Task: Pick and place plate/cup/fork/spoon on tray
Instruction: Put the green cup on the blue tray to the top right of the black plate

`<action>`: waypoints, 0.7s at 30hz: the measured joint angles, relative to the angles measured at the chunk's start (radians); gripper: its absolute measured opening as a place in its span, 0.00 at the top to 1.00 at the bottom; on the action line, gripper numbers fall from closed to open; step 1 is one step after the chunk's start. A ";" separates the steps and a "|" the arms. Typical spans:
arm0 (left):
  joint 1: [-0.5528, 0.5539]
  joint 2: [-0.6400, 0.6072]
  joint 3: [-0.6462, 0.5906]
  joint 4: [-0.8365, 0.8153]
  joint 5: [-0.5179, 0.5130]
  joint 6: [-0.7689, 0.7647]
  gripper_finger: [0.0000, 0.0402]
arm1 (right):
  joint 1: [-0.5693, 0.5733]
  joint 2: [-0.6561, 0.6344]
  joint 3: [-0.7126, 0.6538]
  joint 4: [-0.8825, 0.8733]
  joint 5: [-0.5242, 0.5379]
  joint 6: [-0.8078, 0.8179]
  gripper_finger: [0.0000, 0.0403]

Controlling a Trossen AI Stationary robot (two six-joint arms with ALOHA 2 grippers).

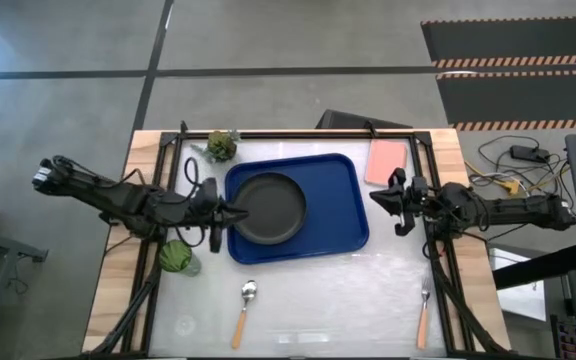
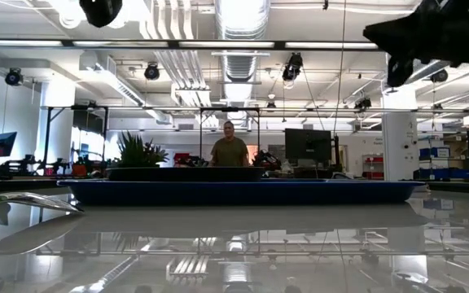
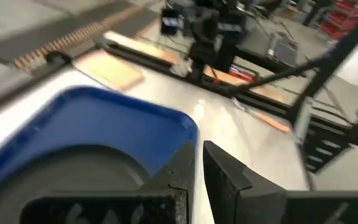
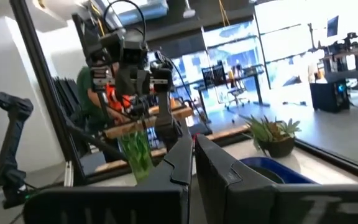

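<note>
The black plate (image 1: pixel 270 208) lies on the left half of the blue tray (image 1: pixel 340 205). The green cup (image 1: pixel 178 257) stands on the table left of the tray's near corner. The spoon (image 1: pixel 245 308) and the fork (image 1: pixel 423 318) lie near the table's front edge. My left gripper (image 1: pixel 246 212) is shut and empty above the plate's left rim; it is high above the table (image 2: pixel 104 10). My right gripper (image 1: pixel 373 197) is shut and empty just right of the tray, also raised (image 2: pixel 397 69).
A pink flat rectangle (image 1: pixel 386 160) lies at the far right, and a small leafy plant (image 1: pixel 221 146) stands at the far left corner of the tray. A person (image 2: pixel 230 150) stands in the room beyond the table.
</note>
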 joint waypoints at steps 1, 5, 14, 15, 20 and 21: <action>-0.006 -0.010 0.006 -0.036 0.005 -0.040 0.96 | 0.000 0.031 0.022 -0.005 0.000 0.000 0.98; -0.034 -0.016 0.036 -0.207 0.006 -0.209 0.96 | 0.000 0.159 0.125 -0.062 0.000 -0.037 0.98; -0.082 0.172 0.232 -0.614 0.174 -0.545 0.96 | 0.000 0.350 0.335 -0.155 -0.003 -0.219 0.98; -0.085 0.203 0.267 -0.668 0.203 -0.583 0.96 | 0.000 0.359 0.350 -0.162 -0.003 -0.236 0.98; -0.117 0.333 0.410 -0.900 0.379 -0.717 0.96 | 0.000 0.383 0.373 -0.205 -0.005 -0.283 0.98; -0.126 0.351 0.426 -0.923 0.419 -0.751 0.96 | 0.000 0.379 0.373 -0.197 -0.005 -0.289 0.98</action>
